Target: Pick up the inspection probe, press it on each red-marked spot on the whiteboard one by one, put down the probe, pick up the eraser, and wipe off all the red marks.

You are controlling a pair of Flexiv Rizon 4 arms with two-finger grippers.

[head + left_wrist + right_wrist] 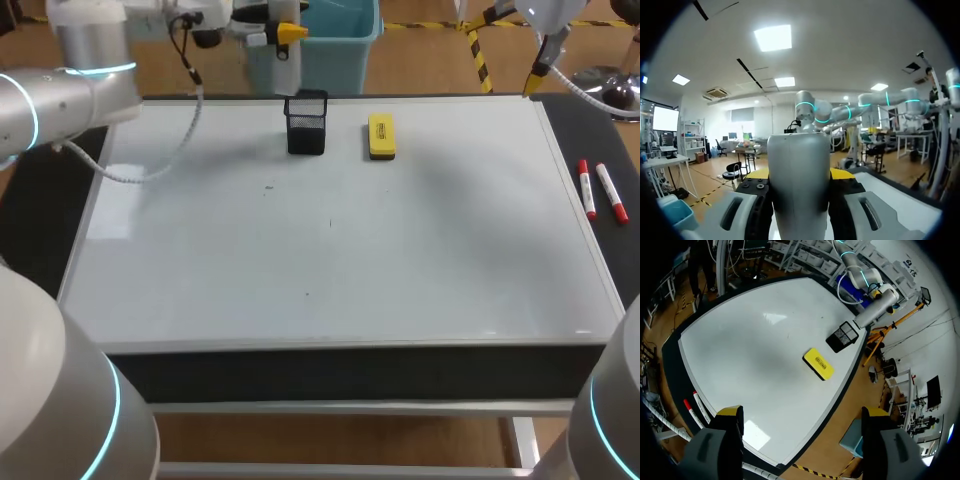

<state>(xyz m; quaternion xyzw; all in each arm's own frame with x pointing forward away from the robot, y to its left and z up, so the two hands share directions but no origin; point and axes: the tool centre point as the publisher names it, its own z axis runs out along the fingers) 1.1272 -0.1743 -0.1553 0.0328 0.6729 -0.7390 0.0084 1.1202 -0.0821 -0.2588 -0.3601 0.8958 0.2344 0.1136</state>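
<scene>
Silver and round-ended, the inspection probe (799, 150) sits pinched between the 2 yellow-tipped fingers of the left gripper (800, 174), 1 finger pressed to each side of it. Its long axis stands roughly upright, crosswise to the fingers, which reach out about level beyond the far edge of the whiteboard (330, 270). In the right wrist view the probe's lower end points down at the black mesh holder (306, 122) and comes close to its rim; whether it touches I cannot tell. The holder stands upright on the whiteboard near the far edge, a little left of the middle.

The yellow eraser (381, 136) lies flat on the board just right of the holder and apart from it. Its long axis runs from the near side to the far side, almost square to the far edge.

The right gripper (802, 412) hangs above the board's far right corner with its 2 fingers spread wide and only air between them, well apart from the eraser and the holder.

A few small dark specks (268, 186) show on the board nearer the middle; they are too small to tell their colour.

2 red and white markers (587, 188) lie side by side on the dark table surface just off the whiteboard's right edge, both long axes running roughly near to far.
</scene>
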